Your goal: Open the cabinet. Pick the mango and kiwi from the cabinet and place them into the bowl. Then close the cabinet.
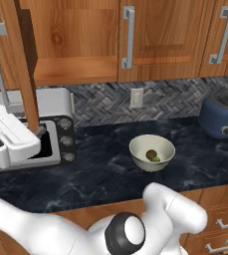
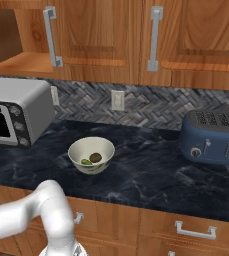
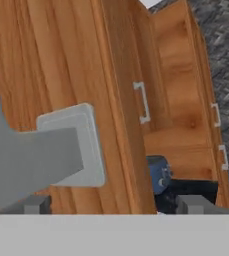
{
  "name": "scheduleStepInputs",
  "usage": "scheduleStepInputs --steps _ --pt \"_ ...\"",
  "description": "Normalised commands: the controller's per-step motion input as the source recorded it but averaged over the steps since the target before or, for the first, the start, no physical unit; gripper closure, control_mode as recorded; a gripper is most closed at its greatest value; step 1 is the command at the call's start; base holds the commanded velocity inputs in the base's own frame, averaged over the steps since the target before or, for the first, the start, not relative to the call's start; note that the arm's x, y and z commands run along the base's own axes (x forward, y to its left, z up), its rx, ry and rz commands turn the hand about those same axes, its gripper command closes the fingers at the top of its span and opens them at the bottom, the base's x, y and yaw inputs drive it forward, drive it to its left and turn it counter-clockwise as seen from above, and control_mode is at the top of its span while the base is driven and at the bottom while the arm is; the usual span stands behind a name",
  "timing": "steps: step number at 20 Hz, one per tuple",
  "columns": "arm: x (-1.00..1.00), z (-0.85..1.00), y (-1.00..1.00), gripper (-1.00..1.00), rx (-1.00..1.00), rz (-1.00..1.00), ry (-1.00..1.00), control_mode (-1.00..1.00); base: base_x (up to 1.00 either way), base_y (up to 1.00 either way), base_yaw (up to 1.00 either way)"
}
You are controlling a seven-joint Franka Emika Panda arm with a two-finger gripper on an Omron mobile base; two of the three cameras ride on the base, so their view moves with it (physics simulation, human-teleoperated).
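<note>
STEP: closing the reddish-brown wooden wall cabinet (image 1: 26, 69) | FRUIT: green mango (image 1: 156, 159) and brown kiwi (image 1: 151, 154) lying in off-white bowl (image 1: 152, 153) on table | END EFFECTOR (image 1: 11, 132): jaws spread, empty, nearing the open door's grey bar handle (image 3: 61, 150) | NEXT: pushing door shut.

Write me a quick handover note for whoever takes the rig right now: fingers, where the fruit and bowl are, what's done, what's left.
Gripper: fingers open, holding nothing, at the lower edge of the cabinet's open left door, with its handle close in the hand view.
Bowl: on the dark counter, between the toaster oven and the blue toaster.
Kiwi and mango: both in the bowl, side by side.
Done: cabinet opened, both fruits placed.
Left: swing the left door shut. The right door looks closed already.
</note>
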Motion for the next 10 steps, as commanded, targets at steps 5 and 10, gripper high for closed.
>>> scheduleStepInputs --steps 5,10 --pt "0.97 -0.11 -0.86 -1.0 0.15 0.0 0.13 -1.0 0.0 0.0 0.0" --pt "1.0 -0.29 -0.95 -1.0 0.13 0.0 0.18 -1.0 0.0 0.0 0.0"
